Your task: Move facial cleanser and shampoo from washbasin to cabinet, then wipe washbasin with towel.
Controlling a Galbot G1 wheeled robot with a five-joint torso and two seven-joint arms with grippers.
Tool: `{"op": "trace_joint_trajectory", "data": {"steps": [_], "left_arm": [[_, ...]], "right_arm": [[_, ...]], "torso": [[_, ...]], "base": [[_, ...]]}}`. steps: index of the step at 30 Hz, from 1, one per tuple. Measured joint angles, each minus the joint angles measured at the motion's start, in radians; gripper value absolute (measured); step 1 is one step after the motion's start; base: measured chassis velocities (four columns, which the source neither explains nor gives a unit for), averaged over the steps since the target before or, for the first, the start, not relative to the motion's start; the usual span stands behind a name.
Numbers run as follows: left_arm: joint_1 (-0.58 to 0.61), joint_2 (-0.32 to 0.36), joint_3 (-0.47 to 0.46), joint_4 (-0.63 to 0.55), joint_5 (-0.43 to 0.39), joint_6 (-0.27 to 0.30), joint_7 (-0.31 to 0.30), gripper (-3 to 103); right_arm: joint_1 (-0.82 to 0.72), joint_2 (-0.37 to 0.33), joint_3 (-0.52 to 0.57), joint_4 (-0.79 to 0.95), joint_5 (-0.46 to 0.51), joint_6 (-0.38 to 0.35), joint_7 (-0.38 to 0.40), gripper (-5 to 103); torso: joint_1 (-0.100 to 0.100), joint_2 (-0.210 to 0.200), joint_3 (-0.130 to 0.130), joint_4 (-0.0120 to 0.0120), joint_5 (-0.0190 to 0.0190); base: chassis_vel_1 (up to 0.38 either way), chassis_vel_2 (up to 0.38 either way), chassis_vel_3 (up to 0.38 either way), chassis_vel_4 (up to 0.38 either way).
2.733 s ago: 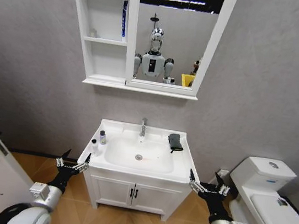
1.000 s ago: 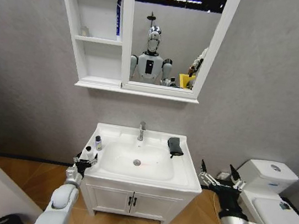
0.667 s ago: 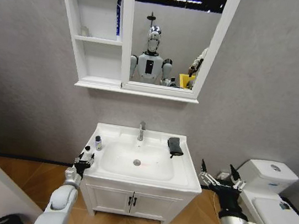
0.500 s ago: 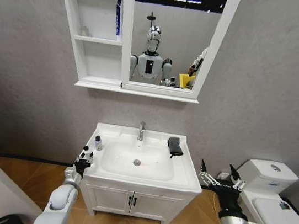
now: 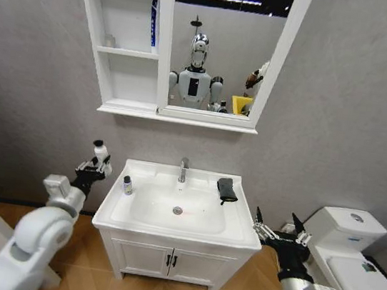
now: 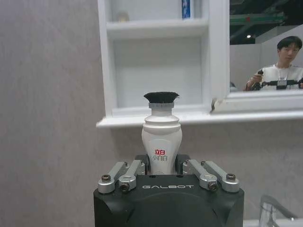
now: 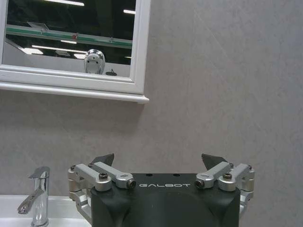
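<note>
Left gripper: your left gripper (image 5: 96, 163) is raised off the basin's left edge, at about 9 o'clock from the bowl, its fingers clamped on a white bottle (image 6: 161, 142) with a black cap, held upright.
White bottle: you see it in the head view (image 5: 99, 152) above the fingers, clear of the counter, with the cabinet (image 6: 156, 56) straight behind it in the wrist view.
Right gripper: your right gripper (image 5: 276, 231) waits low at about 3 o'clock from the basin, between it and the toilet (image 5: 351, 254), fingers spread wide and holding nothing.
Small bottle: you have a dark-capped small bottle (image 5: 128, 185) standing on the washbasin (image 5: 239, 227) rim at about 10 o'clock from the drain.
Towel: your dark towel (image 5: 227, 188) lies on the rim at about 2 o'clock, just right of the faucet (image 5: 183, 169).
Cabinet: its shelves (image 5: 126, 34) sit at 12 o'clock, left of the mirror (image 5: 226, 41).
</note>
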State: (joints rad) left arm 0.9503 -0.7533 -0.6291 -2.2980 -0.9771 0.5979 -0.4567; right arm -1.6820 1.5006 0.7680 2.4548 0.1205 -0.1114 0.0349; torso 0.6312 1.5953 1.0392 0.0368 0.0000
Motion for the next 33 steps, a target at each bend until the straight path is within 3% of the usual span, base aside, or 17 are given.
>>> {"op": "trace_joint_trajectory", "data": {"steps": [2,3,6,11,14,18,21,25,29,30,33], "left_arm": [[-0.156,0.11,0.022,0.04,-0.161,0.027,-0.039,29],[-0.156,0.11,0.022,0.04,-0.161,0.027,-0.039,29],[-0.346,0.168,0.099,0.165,-0.196,0.032,-0.022,29],[-0.515,0.175,0.203,0.271,-0.204,0.03,-0.003,29],[-0.666,0.143,0.314,0.345,-0.216,0.027,0.003,29],[-0.772,0.097,0.425,0.398,-0.237,0.027,-0.009,29],[-0.88,0.024,0.529,0.494,-0.22,0.022,-0.017,29],[-0.947,-0.075,0.593,0.646,-0.113,-0.001,-0.001,29],[-0.974,-0.12,0.613,0.721,-0.047,-0.025,0.023,29],[-1.008,-0.162,0.632,0.798,0.015,-0.056,0.046,29],[-1.053,-0.209,0.642,0.882,0.054,-0.073,0.063,29]], "right_arm": [[-0.005,0.003,0.004,-0.004,0.0,0.01,-0.001,100],[-0.005,0.003,0.004,-0.004,0.0,0.01,-0.001,100],[-0.009,0.009,0.006,-0.004,0.0,0.016,-0.001,100],[-0.01,0.01,0.009,-0.002,0.001,0.017,-0.001,100],[-0.007,0.008,0.014,0.004,0.001,0.017,-0.001,100],[-0.006,0.006,0.022,0.005,0.003,0.014,0.0,100],[-0.007,0.007,0.027,-0.001,0.005,0.014,0.001,100],[-0.02,0.013,0.052,-0.007,0.024,0.027,0.002,100],[-0.024,0.013,0.075,-0.022,0.037,0.04,0.001,100],[-0.025,0.011,0.096,-0.04,0.049,0.053,-0.001,100],[-0.026,0.01,0.116,-0.063,0.065,0.067,-0.008,100]], "torso": [[0.0,0.0,0.0,-0.0002,-0.0002],[0.0,0.0,0.0,-0.0002,-0.0002],[0.0,0.0,0.0,-0.0002,-0.0002],[0.0,0.0,0.0,-0.0003,0.0],[0.0,0.0,0.0,0.0,0.0],[0.0,0.0,0.0,-0.0003,0.0],[0.0,0.0,0.0,-0.0004,0.0003],[0.0,0.0,0.0,-0.0003,0.0],[0.0,0.0,0.0,-0.0003,-0.0001],[0.0,0.0,0.0,-0.0003,0.0002],[0.0,0.0,0.0,-0.0004,0.0003]], "base": [[0.0,0.0,0.0,0.0],[0.0,0.0,0.0,0.0],[0.0,0.0,0.0,0.0],[0.0,0.0,0.0,0.0],[0.0,0.0,0.0,0.0],[0.0,0.0,0.0,0.0],[0.0,0.0,0.0,0.0],[0.0,0.0,0.0,0.0],[0.0,0.0,0.0,0.0],[0.0,0.0,0.0,0.0],[0.0,0.0,0.0,0.0]]}}
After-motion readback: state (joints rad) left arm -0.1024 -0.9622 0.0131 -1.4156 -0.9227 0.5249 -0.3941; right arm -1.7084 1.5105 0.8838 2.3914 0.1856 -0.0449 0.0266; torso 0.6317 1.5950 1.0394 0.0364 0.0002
